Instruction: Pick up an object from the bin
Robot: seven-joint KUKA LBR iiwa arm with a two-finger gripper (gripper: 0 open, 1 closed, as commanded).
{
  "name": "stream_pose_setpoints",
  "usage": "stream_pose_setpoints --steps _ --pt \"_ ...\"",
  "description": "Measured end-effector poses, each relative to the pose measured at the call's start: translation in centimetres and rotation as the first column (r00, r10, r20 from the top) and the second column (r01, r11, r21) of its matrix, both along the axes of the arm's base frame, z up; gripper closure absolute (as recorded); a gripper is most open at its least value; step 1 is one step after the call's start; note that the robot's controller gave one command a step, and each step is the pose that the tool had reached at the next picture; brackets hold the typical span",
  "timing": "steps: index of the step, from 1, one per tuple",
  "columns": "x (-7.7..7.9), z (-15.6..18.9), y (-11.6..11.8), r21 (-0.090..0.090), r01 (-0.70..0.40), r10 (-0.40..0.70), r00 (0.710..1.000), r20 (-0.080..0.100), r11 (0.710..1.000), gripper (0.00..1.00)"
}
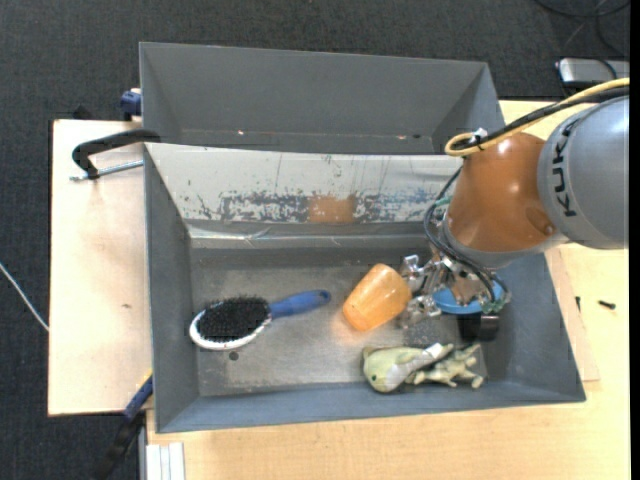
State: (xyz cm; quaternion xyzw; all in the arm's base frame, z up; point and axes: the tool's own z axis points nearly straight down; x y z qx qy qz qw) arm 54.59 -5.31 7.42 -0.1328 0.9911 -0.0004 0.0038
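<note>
Toy: pale green soft toy (420, 366), front right of the bin (168, 308).
Brush: blue-handled hairbrush (240, 320), floor's left.
Cup: orange tumbler (376, 296) on its side, just left of the jaws.
Jaws: low, right; spread cannot be told.
Arm: orange-covered wrist (495, 198), angled down from the right.

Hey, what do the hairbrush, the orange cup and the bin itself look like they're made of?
Hairbrush: likely hard plastic, with a glossy blue handle and white head; the black bristles are probably nylon. Orange cup: seemingly translucent plastic, smooth, with a soft sheen and light showing through. Bin: grey sheet metal, mostly matte, its back wall scuffed and faintly mirroring the cup.
</note>
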Motion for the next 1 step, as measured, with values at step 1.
stream_pose_setpoints --steps 1 --pt "0.46 14.67 -0.55 -0.004 -0.210 0.210 0.978 0.006 0.978 1.00"
